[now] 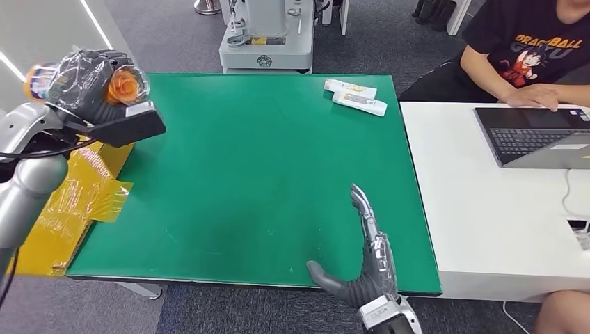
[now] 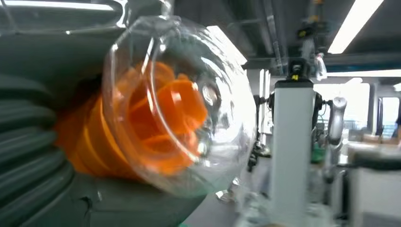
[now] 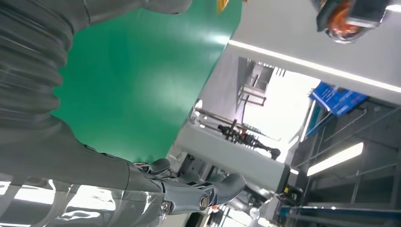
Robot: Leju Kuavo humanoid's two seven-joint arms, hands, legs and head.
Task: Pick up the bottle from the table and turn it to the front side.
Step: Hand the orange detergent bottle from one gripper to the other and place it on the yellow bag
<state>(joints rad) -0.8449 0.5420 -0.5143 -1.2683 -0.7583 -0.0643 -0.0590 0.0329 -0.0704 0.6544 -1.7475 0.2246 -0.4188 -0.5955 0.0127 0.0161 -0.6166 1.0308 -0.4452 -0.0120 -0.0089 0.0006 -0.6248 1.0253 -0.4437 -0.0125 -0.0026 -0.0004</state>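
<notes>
My left hand (image 1: 87, 87) is raised at the far left, above the table's left edge, and grips an orange bottle (image 1: 124, 85) with a clear cap. The bottle's rounded clear end (image 2: 175, 109) bulges out of the grip close to the left wrist camera. The held bottle (image 3: 347, 19) also appears far off in the right wrist view. My right hand (image 1: 365, 254) hovers over the green table (image 1: 264, 174) near its front edge, fingers stretched out and apart, holding nothing; its fingers (image 3: 208, 191) point toward the mat's far side.
Two white tubes (image 1: 355, 96) lie at the table's far right. A yellow taped box (image 1: 69, 195) sits at the left edge. A white desk (image 1: 487, 202) with a laptop (image 1: 539, 136) adjoins on the right, where a person (image 1: 529, 52) sits. A machine base (image 1: 266, 42) stands behind.
</notes>
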